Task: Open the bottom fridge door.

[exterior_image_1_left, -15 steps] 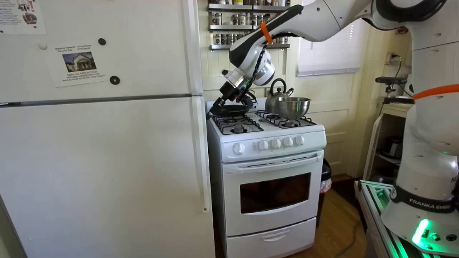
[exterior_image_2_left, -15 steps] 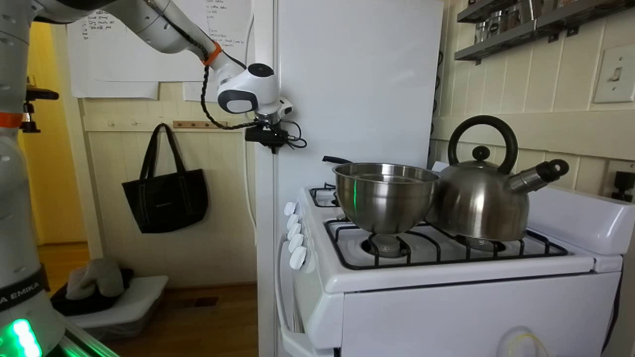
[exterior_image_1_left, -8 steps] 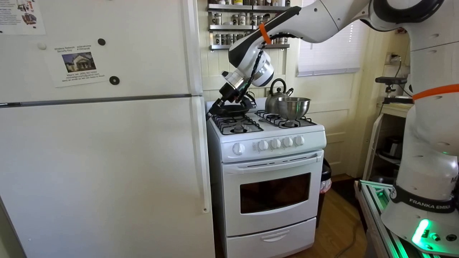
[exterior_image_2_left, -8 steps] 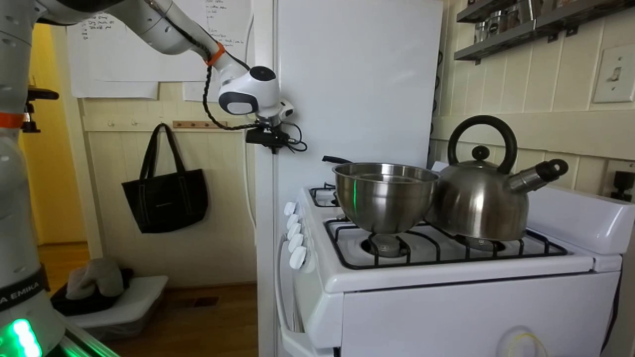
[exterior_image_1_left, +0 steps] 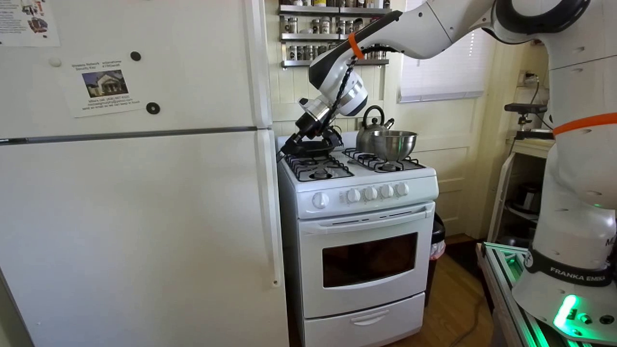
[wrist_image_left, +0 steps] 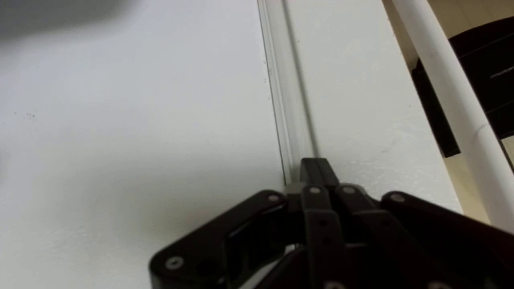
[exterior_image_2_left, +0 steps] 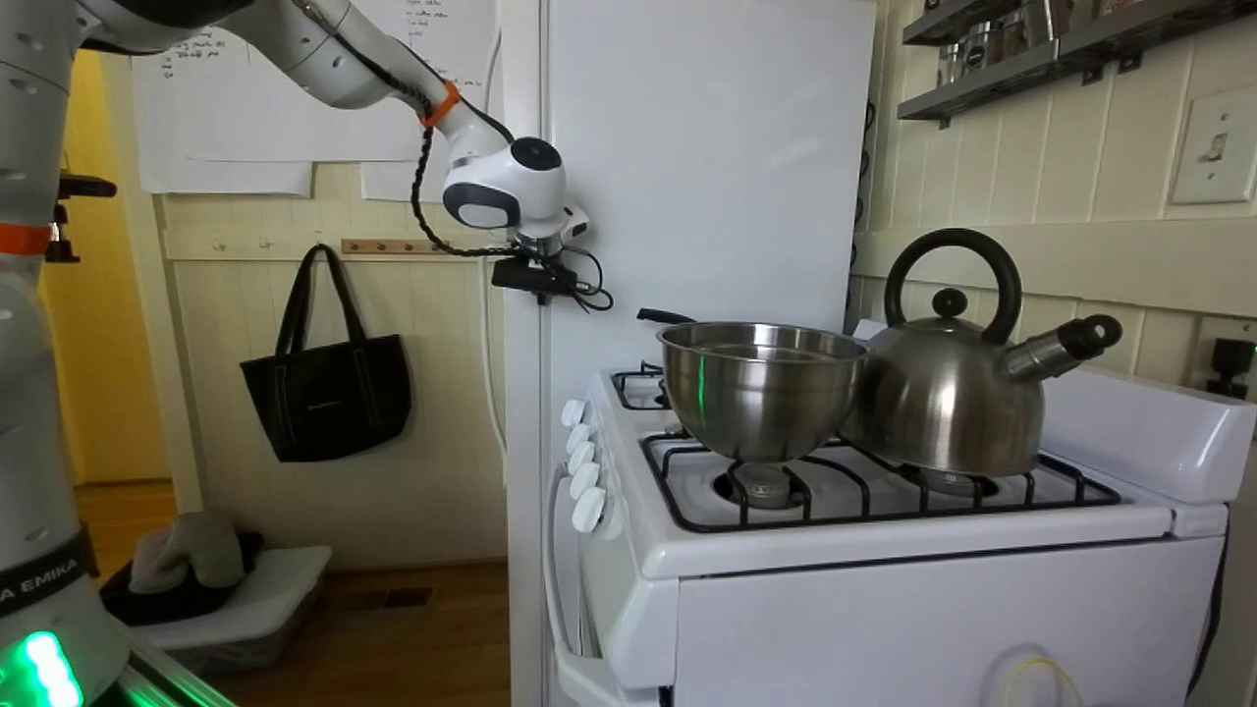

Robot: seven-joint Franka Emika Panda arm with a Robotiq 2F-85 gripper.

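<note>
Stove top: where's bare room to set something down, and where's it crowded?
Bare: the front burner nearest the bottom fridge door, bordered by the pan behind, the knobs in front and a white strip toward the bowl. Crowded: the bowl's side, shared with the kettle. The closed gripper sits by that door's edge and may hinder reaching in.

"FRANKA EMIKA" is printed in white on the black band (exterior_image_1_left: 569, 273) around the base of the robot arm (exterior_image_1_left: 578, 193); in an exterior view where that band (exterior_image_2_left: 39, 579) is cut by the left edge, only "A EMIKA" can be read. On the notice (exterior_image_1_left: 103, 86) on the upper white door (exterior_image_1_left: 193, 72), "Wireless Network" and, below it, "Security Key" can be made out, the rest being too blurred. Print on the sheet (exterior_image_1_left: 17, 29) farther left cannot be read, nor can the handwriting on the white papers (exterior_image_2_left: 236, 123) at the far wall (exterior_image_2_left: 442, 412) or the tiny marking on the black bag (exterior_image_2_left: 329, 417).
</note>
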